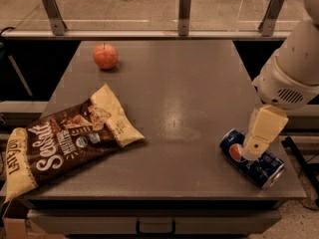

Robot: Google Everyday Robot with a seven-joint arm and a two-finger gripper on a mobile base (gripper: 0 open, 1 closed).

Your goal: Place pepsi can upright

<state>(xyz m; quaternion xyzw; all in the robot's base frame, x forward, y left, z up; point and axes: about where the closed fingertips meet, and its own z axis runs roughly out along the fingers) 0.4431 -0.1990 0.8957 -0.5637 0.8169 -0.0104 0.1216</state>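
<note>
Camera view: the pepsi can (265, 166) is seen lying on its side at the near right corner of the table (189, 83), close to both the front edge and the right edge. Its long axis is laid diagonally, with the logo end turned toward the table's middle and the silver end pointed at the near right corner.

The hand (252, 151) is held directly over the logo end, so that this part of the can is overlapped by it. The rest of the can extends from the hand toward the corner. Whether contact is made cannot be told, but the hand is wide open.

The can is judged not yet uprighted. A grip set across the diagonal axis would be called for.

The apple (105, 56) and the chip bag (65, 143) are left well apart on the left.
</note>
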